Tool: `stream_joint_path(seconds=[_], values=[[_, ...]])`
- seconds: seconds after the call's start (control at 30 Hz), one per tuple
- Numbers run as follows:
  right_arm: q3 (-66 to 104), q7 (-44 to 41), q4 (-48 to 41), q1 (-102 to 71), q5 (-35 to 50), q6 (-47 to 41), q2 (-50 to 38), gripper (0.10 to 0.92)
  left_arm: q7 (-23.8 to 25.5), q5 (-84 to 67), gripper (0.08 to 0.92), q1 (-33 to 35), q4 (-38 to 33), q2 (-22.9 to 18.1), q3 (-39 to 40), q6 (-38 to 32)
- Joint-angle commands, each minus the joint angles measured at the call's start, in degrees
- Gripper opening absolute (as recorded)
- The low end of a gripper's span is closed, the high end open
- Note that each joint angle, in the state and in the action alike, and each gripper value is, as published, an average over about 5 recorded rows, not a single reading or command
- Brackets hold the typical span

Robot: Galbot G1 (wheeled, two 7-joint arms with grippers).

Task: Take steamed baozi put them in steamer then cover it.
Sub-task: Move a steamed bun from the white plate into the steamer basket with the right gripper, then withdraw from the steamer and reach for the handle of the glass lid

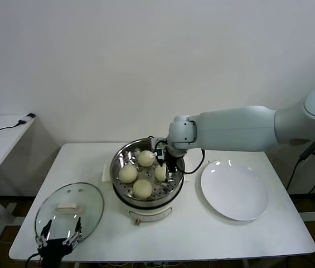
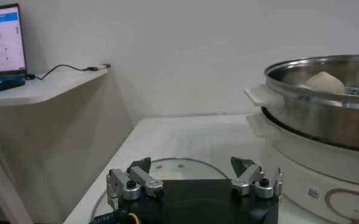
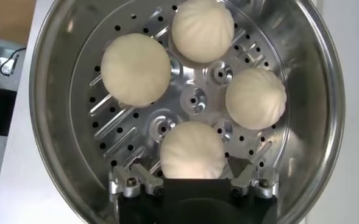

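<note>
Four steamed baozi (image 3: 194, 85) sit on the perforated metal tray inside the steamer (image 1: 146, 192). They are smooth, round, cream-white dough buns with faint pleats on top. The steamer is a shiny steel pot on a cream-white base with side handles.

The right claw (image 3: 193, 182) hangs inside the pot, its fingers spread on either side of the nearest bun (image 3: 193, 150) without clearly pressing on it. The other three buns lie just beyond that one, ringed around the tray's centre.

The left claw (image 2: 191, 176) hovers low with fingers apart, above the cover (image 1: 69, 209). This is a round clear glass lid with a metal rim and cream-white handle, lying flat on the white surface (image 1: 190, 231) beside the steamer. Its near edge is hidden behind the claw.

A flat white plate (image 1: 234, 190) lies on the steamer's other side.
</note>
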Motion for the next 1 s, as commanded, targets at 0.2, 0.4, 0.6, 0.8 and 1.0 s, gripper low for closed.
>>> stream_joint_path(seconds=[0.2, 0.4, 0.6, 0.8, 1.0], values=[[13.0, -2.3, 2.3, 8.2, 5.6, 3.6, -16.7, 0.823, -0.2, 0.9, 0.823, 0.0, 0.0, 0.2, -0.1, -0.2], [30.2, 16.4, 2.3, -1.0, 4.4, 9.0, -30.5, 0.823, -0.8, 0.8, 0.823, -0.3, 0.0, 0.5, 0.2, -0.4], [51.5, 27.9, 3.7, -24.5, 0.8, 14.6, -42.0, 0.823, -2.2, 0.7, 0.823, -1.5, 0.0, 1.0, 0.2, -1.0], [91.4, 27.6, 8.8, -70.4, -6.4, 22.9, -48.5, 0.823, -2.1, 0.3, 0.823, -2.4, 0.0, 2.5, -0.2, -1.4], [125.5, 24.0, 13.9, -111.5, -12.9, 34.4, -41.9, 0.823, -1.1, 0.1, 0.823, -3.7, 0.1, 2.9, -0.2, -1.1]])
